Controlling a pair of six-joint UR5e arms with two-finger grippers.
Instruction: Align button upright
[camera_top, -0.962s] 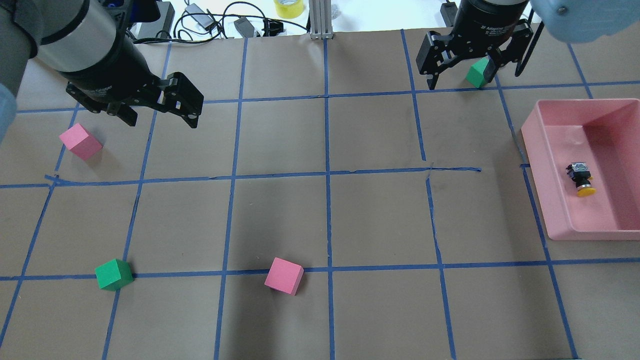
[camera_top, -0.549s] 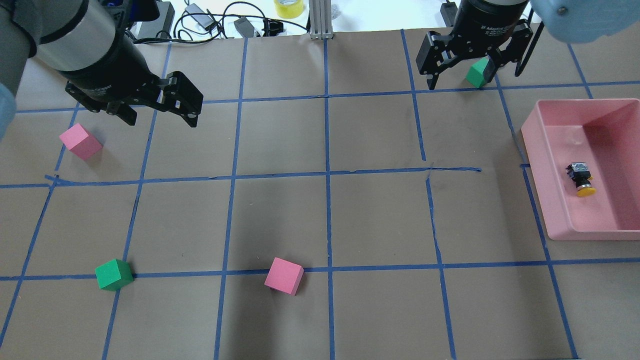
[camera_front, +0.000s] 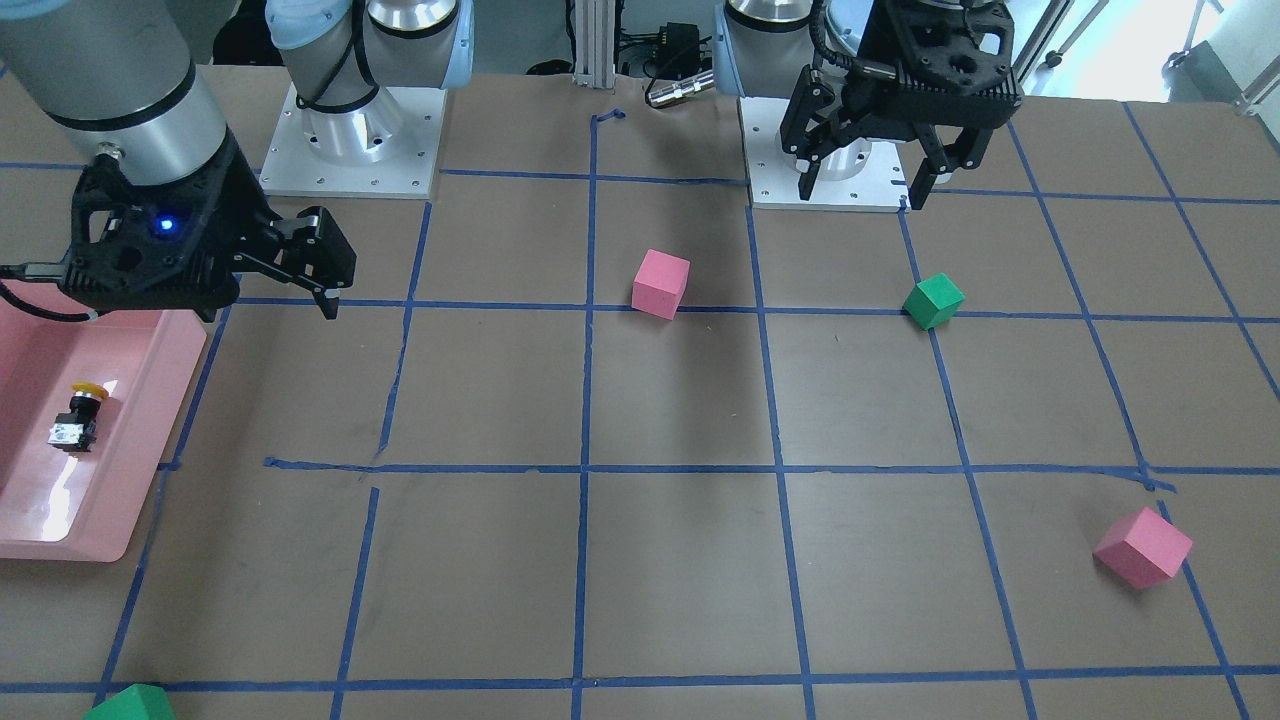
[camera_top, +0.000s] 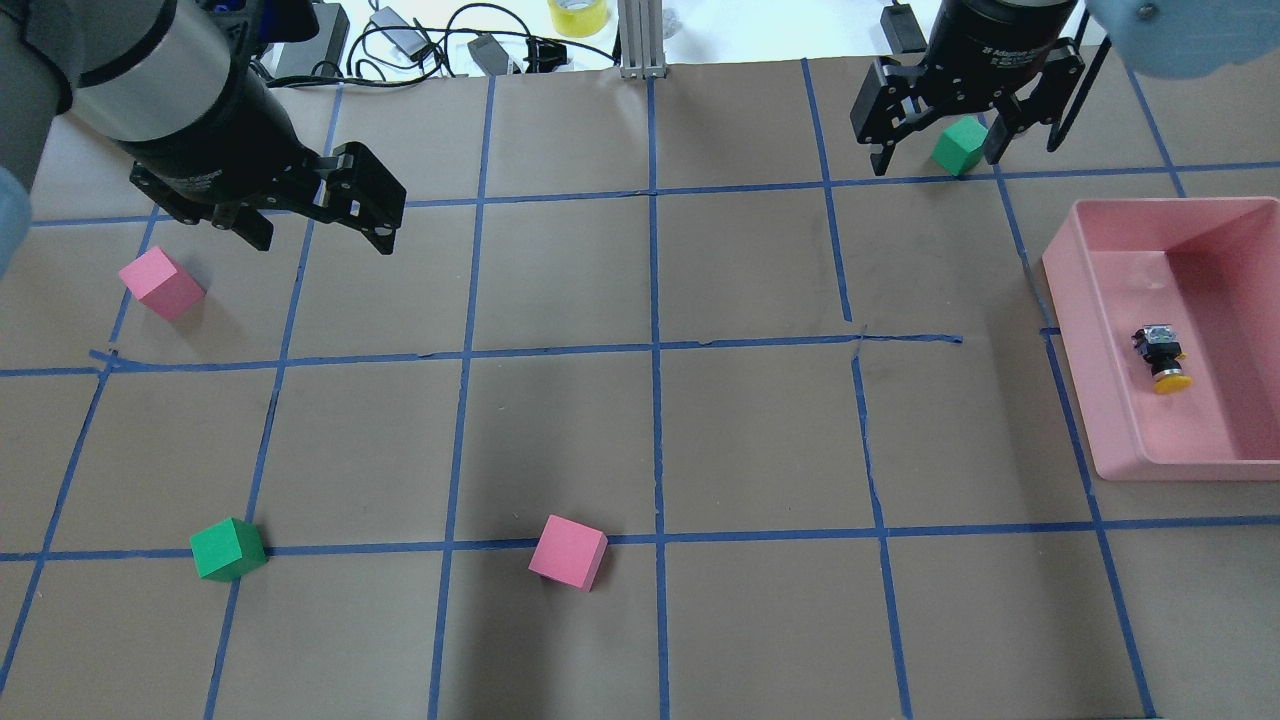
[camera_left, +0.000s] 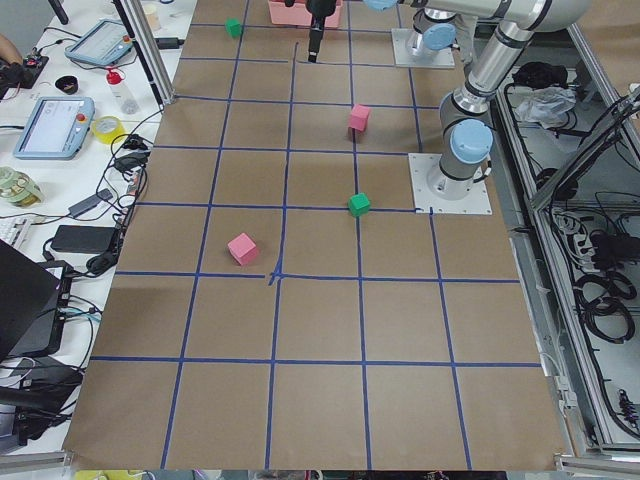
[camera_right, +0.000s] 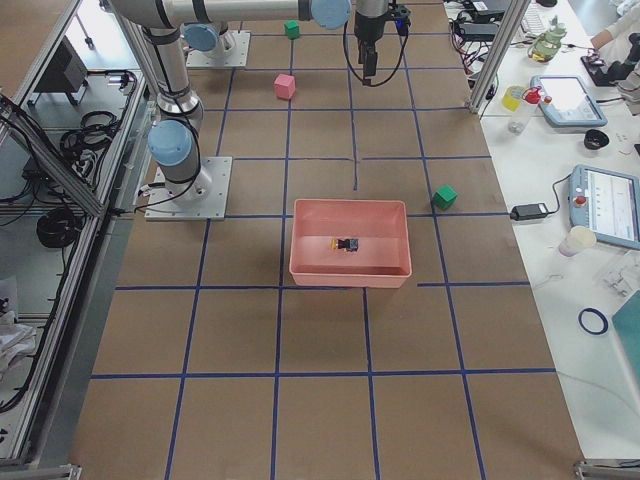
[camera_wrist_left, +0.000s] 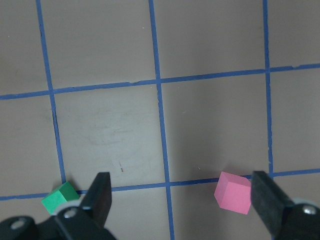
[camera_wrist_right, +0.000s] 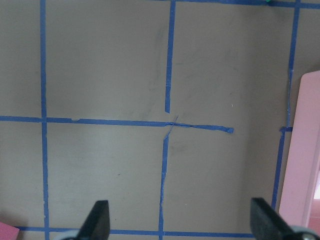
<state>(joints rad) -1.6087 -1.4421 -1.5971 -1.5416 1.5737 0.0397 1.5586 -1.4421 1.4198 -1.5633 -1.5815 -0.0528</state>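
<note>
The button (camera_top: 1160, 357) lies on its side inside the pink tray (camera_top: 1075, 350) at the table's right, its yellow cap toward the robot. It also shows in the front view (camera_front: 78, 415) and the right side view (camera_right: 346, 244). My right gripper (camera_top: 935, 160) is open and empty, high over the far right of the table and apart from the tray. Its wrist view shows the tray's edge (camera_wrist_right: 305, 150). My left gripper (camera_top: 315, 228) is open and empty, high over the far left.
A pink cube (camera_top: 160, 283) lies far left, and a green cube (camera_top: 958, 145) lies beyond the right gripper. A green cube (camera_top: 228, 548) and a pink cube (camera_top: 567, 550) lie nearer the robot. Cables and tape lie beyond the far edge.
My right gripper has shifted a little to the right and farther away in the overhead view. The left gripper, the button and the cubes have not moved.
</note>
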